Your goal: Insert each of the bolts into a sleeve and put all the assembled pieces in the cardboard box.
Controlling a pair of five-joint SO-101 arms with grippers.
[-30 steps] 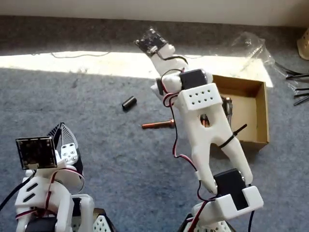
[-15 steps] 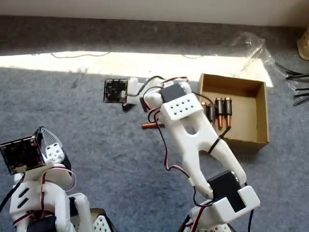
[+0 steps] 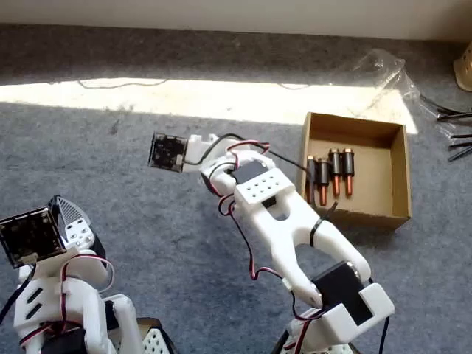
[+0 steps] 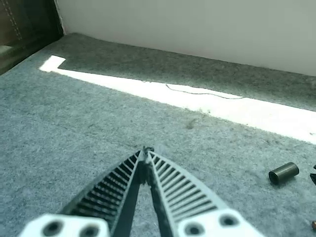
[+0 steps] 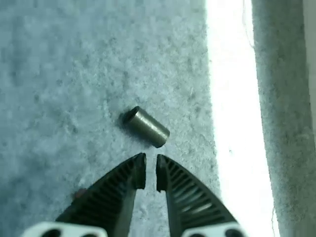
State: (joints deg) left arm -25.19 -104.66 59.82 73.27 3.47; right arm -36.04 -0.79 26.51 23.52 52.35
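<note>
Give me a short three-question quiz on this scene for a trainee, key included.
1. True or false: the left claw is shut and holds nothing.
2. What lies on the carpet just ahead of the right claw? A a sleeve; B a coin; C a cup.
3. Fill in: the assembled pieces lie inside the ____ box.
Key: 1 true; 2 A; 3 cardboard.

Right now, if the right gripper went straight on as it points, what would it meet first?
Probably the sleeve on the carpet, just ahead of the right gripper; depth is unclear.
</note>
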